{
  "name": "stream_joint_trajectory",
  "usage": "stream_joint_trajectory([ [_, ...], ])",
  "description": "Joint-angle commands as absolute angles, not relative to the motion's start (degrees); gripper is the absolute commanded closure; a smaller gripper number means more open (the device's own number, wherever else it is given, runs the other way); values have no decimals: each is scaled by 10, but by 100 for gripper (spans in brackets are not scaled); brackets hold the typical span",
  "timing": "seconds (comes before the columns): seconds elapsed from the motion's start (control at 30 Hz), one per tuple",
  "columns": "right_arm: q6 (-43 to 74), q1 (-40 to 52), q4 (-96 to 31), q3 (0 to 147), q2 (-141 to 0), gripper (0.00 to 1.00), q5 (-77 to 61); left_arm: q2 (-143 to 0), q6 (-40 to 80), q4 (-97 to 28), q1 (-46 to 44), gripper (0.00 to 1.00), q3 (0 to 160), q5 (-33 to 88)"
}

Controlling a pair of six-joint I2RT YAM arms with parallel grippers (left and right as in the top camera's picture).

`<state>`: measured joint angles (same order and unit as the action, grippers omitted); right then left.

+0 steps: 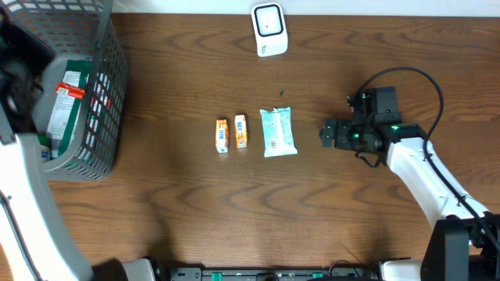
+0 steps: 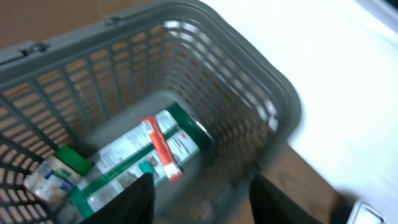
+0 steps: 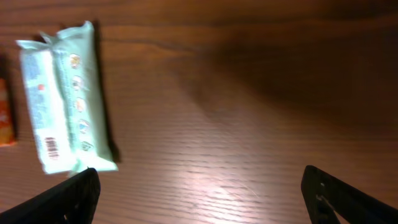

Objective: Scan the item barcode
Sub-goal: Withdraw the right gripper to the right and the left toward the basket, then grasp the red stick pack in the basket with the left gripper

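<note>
A mint-green packet (image 1: 279, 131) lies flat mid-table with a barcode near one end (image 3: 62, 99). Left of it lie two small orange boxes (image 1: 222, 135) (image 1: 240, 131). The white scanner (image 1: 269, 30) stands at the far edge. My right gripper (image 1: 324, 134) sits just right of the packet, low over the wood, open wide with nothing between its fingers (image 3: 199, 199). My left gripper (image 2: 202, 205) hangs open over the grey basket (image 2: 261, 106), above green-and-white boxes (image 2: 130, 155) and a red-banded item (image 2: 163, 146), holding nothing.
The basket (image 1: 109, 94) fills the table's left end and holds several packaged items. In the right wrist view one orange box (image 3: 5, 115) shows at the left edge. A black cable (image 1: 426, 82) loops over the right arm.
</note>
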<state>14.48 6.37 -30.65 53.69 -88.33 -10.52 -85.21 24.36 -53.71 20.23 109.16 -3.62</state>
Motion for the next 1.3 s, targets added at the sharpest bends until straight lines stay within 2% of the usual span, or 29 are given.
stream_joint_trajectory([
  [0.0, 117, 44, -323, 546, -878, 1, -106, -904, 290, -514, 234, 43, 1094, -43],
  [0.1, 117, 39, -331, 546, -878, 1, -106, -946, 290, -487, 244, 34, 1094, -43],
  [0.17, 117, 40, -330, 546, -878, 1, -106, -976, 290, -474, 246, 33, 1094, -44],
  [0.77, 117, 40, -330, 546, -879, 1, -104, -1217, 290, -413, 247, 34, 1094, -43],
  [1.27, 117, 39, -330, 546, -879, 1, -104, -1300, 291, -396, 244, 34, 1081, -22],
])
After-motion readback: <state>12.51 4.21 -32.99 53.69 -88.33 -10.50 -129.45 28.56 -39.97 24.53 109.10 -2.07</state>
